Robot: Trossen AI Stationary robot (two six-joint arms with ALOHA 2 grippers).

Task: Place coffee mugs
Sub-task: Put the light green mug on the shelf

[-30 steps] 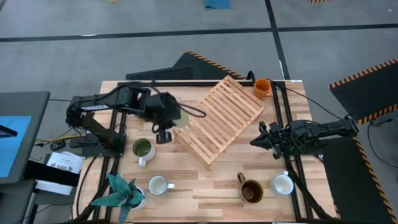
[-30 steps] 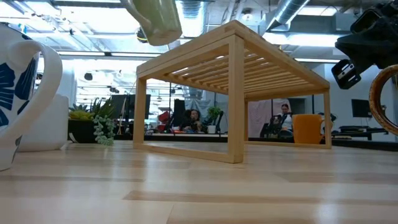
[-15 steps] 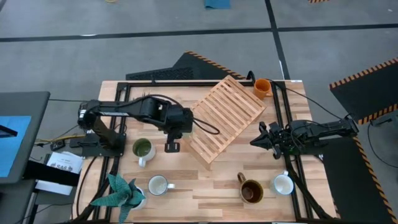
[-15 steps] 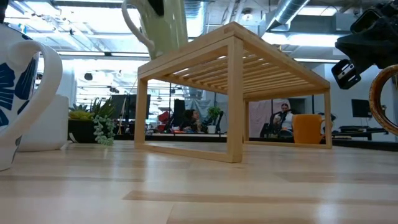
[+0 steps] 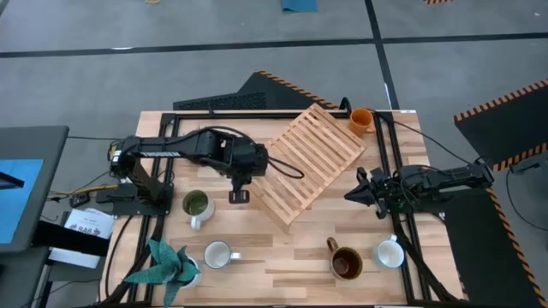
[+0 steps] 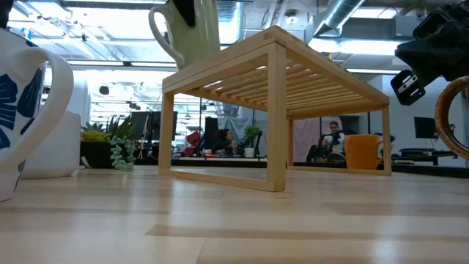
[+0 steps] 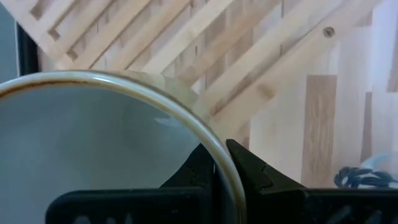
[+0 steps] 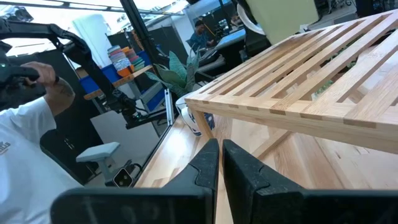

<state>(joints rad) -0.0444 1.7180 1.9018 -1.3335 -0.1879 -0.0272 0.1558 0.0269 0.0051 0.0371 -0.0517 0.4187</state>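
High view: the left gripper (image 5: 249, 168) sits over the near-left corner of the rack (image 5: 306, 160), its fingers pinched on the rim of the cream mug, though the arm hides that mug from up here. The right gripper (image 5: 353, 193) waits off to the rack's right with its fingers together, holding nothing. On the tabletop (image 5: 282, 257) are the green mug (image 5: 196, 205), a white mug (image 5: 217, 254) beside the plant (image 5: 166, 262), the brown mug (image 5: 345, 263), another white mug (image 5: 390, 253), and the orange mug (image 5: 360, 120) at the far edge behind the rack.

Low view: the cream mug (image 6: 192, 31) hangs right at the rack's top left corner, handle pointing left; I can't tell if it's touching the slats. The blue-patterned mug (image 6: 26, 110) looms at the left edge.

Left wrist view: the mug's rim is clamped between the fingers (image 7: 247, 171), slats below.

Right wrist view: closed fingers, rack ahead, cream mug above its far end, a person at the left.
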